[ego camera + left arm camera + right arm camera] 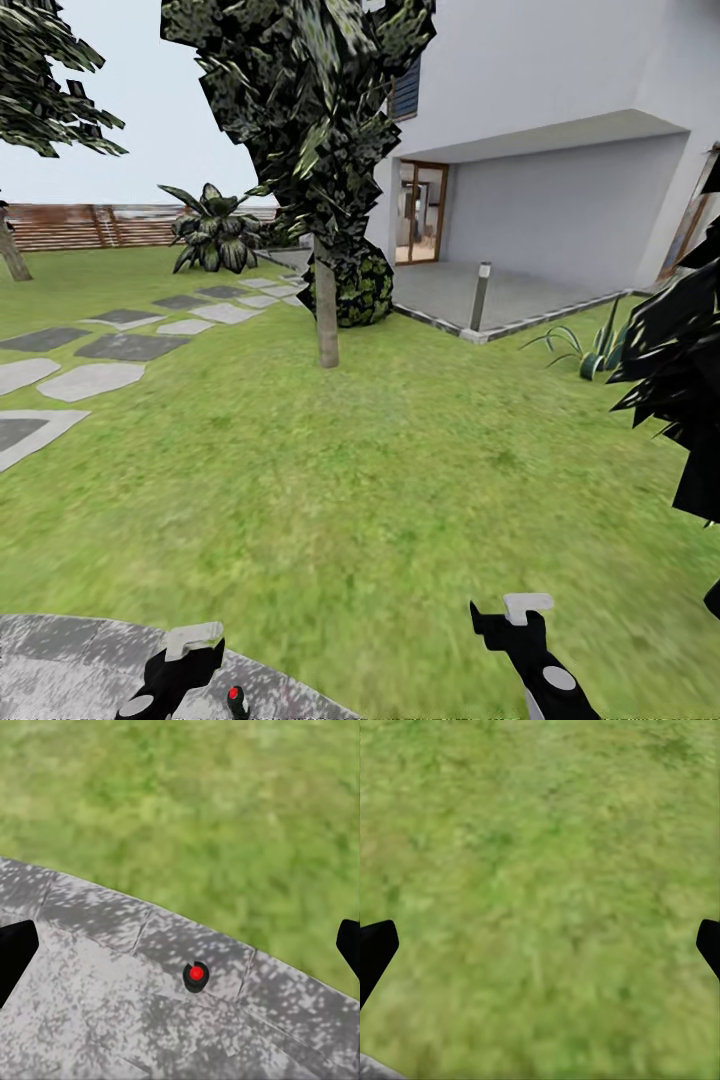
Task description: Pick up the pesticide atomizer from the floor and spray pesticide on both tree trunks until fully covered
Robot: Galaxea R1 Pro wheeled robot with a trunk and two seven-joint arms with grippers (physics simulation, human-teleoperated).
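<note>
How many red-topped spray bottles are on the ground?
1. The pesticide atomizer stands on the grey concrete floor near its curved edge beside the grass, just by the left gripper. The left wrist view shows it too.

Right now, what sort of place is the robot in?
A simulated home garden, most likely: a grass lawn with stepping stones, a tree, a slatted wooden fence and a white house with a porch.

Floor: mottled grey concrete, matt, rough-grained. Lawn: coarse green grass, blurred. Pesticide atomizer: dark body, glossy red top, plastic-looking. Fence: brown slatted wood. Tree trunk: pale, mottled bark. Stepping slabs: flat stone, matt.
</note>
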